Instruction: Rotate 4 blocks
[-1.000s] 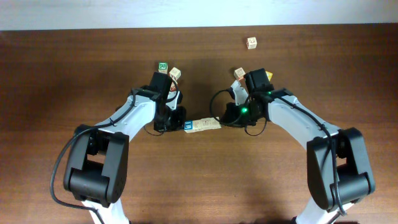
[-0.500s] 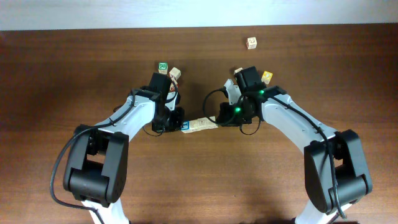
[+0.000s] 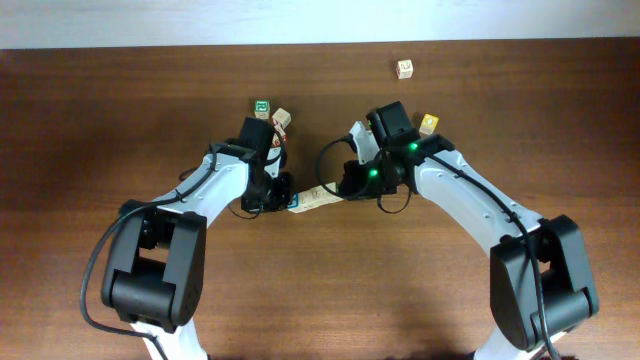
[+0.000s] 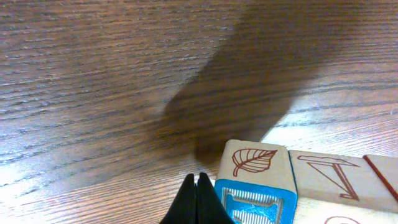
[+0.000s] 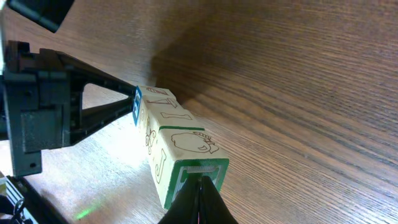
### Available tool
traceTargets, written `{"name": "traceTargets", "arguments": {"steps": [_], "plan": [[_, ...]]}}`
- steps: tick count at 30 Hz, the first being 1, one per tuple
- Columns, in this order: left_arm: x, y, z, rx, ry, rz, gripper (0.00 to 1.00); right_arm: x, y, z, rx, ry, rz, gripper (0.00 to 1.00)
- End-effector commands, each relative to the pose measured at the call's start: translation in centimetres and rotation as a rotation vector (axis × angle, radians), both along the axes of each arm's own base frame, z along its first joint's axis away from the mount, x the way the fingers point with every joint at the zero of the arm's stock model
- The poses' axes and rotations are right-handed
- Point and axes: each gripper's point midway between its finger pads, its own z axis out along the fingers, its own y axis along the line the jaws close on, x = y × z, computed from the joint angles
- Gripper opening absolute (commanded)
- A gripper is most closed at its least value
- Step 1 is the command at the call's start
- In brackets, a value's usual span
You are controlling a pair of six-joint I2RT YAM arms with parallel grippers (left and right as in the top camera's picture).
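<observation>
Left fingers and right fingers, both closed, stand at opposite ends of the four-block row; equal, opposed pushes should prevent buckling.

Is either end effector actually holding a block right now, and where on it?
Neither grips anything. Both are shut: the left end effector is tip-first at the blue end face of the block row, the right end effector at its green-framed end.

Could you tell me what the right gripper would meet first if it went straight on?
The right gripper would meet the green-framed end block; it seems to touch it.
</observation>
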Motion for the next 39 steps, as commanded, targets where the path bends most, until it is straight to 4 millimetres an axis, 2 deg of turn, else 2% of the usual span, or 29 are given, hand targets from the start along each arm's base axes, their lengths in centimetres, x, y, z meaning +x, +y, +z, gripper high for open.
{"name": "traceTargets", "arguments": {"steps": [1, 17, 22, 39], "plan": [[-1.1, -3.8, 0.9, -0.16, 0.039, -0.061, 0.0, -1.8, 3.8, 1.3, 0.081, 0.007, 0.096, 0.04], [-1.1, -3.8, 0.9, -0.159, 0.039, -0.061, 0.0, -1.9, 4.3, 1.8, 0.082, 0.001, 0.109, 0.04], [-1.1, -3.8, 0.9, -0.159, 0.039, -0.061, 0.0, -2.0, 5.1, 2.3, 0.088, -0.014, 0.127, 0.04], [-1.1, -3.5, 0.7, -0.147, 0.039, -0.055, 0.0, -1.4, 4.8, 2.1, 0.064, -0.025, 0.093, 0.04]]}}
